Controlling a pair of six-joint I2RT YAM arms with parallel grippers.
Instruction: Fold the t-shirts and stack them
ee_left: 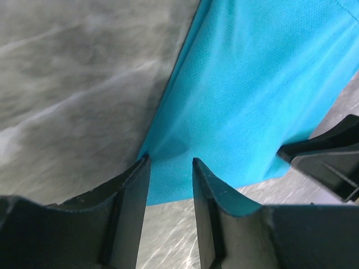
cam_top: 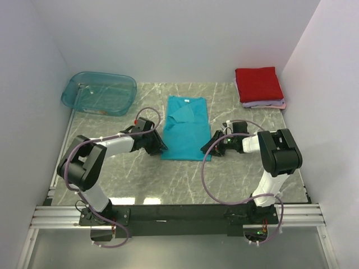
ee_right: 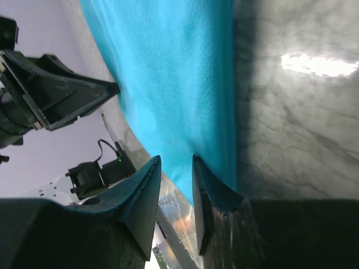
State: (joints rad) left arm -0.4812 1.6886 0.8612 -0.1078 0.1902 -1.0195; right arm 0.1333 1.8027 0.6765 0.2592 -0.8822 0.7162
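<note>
The teal shirt (cam_top: 185, 129) is lying flat in the middle of the tabletop (cam_top: 140, 179), folded lengthwise into a long strip, with its collar pointing toward the far wall and its hem facing the arms. The left gripper (cam_top: 162, 148) is sitting low at the shirt's near left corner, and the right gripper (cam_top: 205, 148) is sitting low at its near right corner, so the two are facing each other across the hem. In the left wrist view the fingers (ee_left: 134, 190) are standing apart with a clear gap, and the corner of the cloth is showing in that gap, so the jaws are not pressing on it. The right wrist view is showing the same thing on the other side. Its fingers (ee_right: 212, 190) are parted and the shirt's edge is running between them, unclamped. Each wrist camera is also catching the opposite gripper across the teal cloth. At the far right corner of the tabletop, well apart from the arms, the red shirt (cam_top: 258, 83) is resting folded on top of the lilac shirt (cam_top: 269, 104). The tub (cam_top: 100, 92) is standing at the far left corner.
</note>
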